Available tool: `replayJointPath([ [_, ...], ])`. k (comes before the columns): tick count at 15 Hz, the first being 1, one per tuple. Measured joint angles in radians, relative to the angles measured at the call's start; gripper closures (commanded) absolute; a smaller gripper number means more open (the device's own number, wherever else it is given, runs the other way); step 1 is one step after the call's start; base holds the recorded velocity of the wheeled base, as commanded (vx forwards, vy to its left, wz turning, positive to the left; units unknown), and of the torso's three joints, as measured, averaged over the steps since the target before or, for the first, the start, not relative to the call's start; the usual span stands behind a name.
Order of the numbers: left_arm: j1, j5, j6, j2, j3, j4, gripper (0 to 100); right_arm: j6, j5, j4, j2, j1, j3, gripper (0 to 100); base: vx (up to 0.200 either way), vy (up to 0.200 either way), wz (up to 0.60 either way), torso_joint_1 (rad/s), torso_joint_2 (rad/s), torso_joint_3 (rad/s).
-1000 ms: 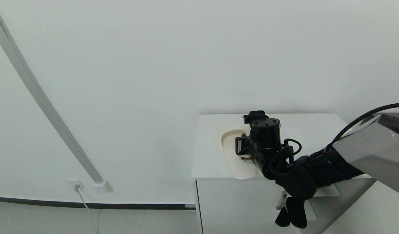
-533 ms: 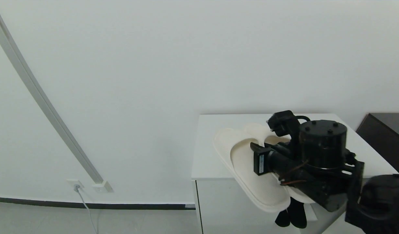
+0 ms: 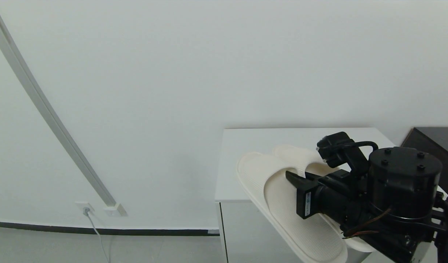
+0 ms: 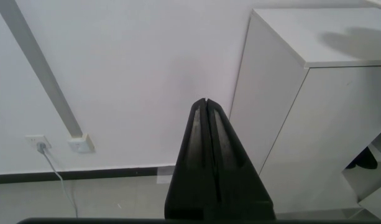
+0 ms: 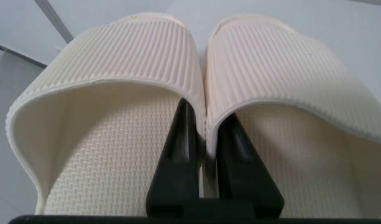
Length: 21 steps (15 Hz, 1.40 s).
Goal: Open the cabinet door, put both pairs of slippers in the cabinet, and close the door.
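Right gripper (image 5: 206, 146) clamps the slippers (image 3: 282, 204) by their two inner walls, one finger in each. The pair hangs just in front of the cabinet (image 3: 238, 164), toes toward its top and heels slanting down and out. The shelves look lower, so that long axis likely needs dropping. Left gripper (image 4: 206, 107), closed and empty, sits low beside the cabinet. The sticker on the right gripper is unreadable.

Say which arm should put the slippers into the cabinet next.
Right. The right gripper is shut on the cream slippers at the cabinet; the left gripper is shut and empty.
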<state>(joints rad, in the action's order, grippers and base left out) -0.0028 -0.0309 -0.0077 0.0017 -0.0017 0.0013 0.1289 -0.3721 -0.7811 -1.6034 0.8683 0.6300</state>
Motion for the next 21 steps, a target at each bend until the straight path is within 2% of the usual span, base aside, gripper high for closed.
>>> replayJointPath([
  [1,0.000,0.000,0.001,0.000,0.000,0.000,100,0.000,0.000,0.000,0.001,0.003,0.000,100,0.000,0.000,0.00,0.000,0.00,0.000],
  [10,0.000,0.000,0.002,0.000,0.000,0.000,100,-0.001,-0.001,0.001,0.001,0.008,-0.002,100,-0.200,0.000,0.00,0.005,0.00,0.003],
  [21,0.000,0.000,0.002,0.000,0.000,0.000,100,-0.005,-0.002,0.003,-0.003,0.030,-0.014,100,0.000,0.000,0.00,0.000,0.00,0.000],
])
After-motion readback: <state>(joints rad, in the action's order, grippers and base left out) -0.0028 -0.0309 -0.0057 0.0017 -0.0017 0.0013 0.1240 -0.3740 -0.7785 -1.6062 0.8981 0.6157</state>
